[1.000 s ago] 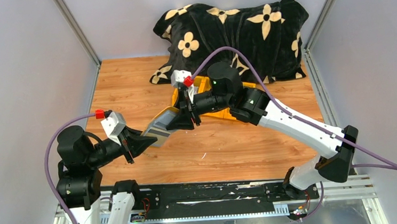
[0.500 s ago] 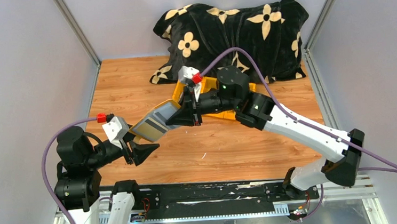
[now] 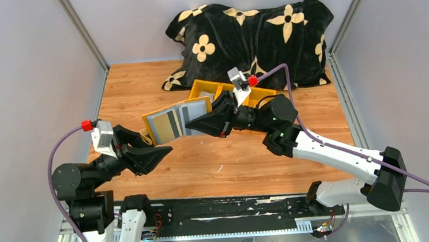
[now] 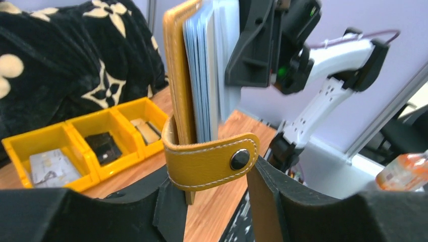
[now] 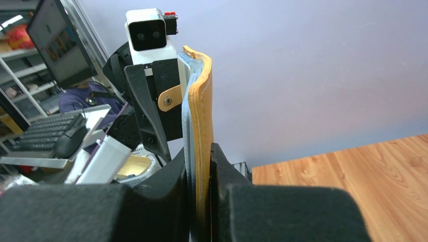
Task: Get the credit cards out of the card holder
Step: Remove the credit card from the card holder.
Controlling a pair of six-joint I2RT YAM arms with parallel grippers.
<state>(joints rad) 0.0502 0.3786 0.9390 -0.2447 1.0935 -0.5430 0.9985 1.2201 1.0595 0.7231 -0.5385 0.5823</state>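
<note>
I hold the card holder [image 3: 169, 124] open in the air above the table [image 3: 134, 87], with the credit cards [image 4: 201, 75] stacked in its sleeves. My right gripper [image 3: 194, 126] is clamped on one yellow leaf. My left gripper [image 3: 157, 144] stands spread at the lower corner, and the snap tab [image 4: 214, 161] crosses between its fingers. Behind sits the yellow bin [image 3: 200, 87], and beyond it a flowered black blanket [image 3: 263, 30].

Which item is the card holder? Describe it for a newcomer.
Above the middle of the wooden table, the right gripper clamps the card holder in the air. It is a flat, stitched mustard wallet with grey sleeves, unlike the rigid yellow bin behind.
</note>
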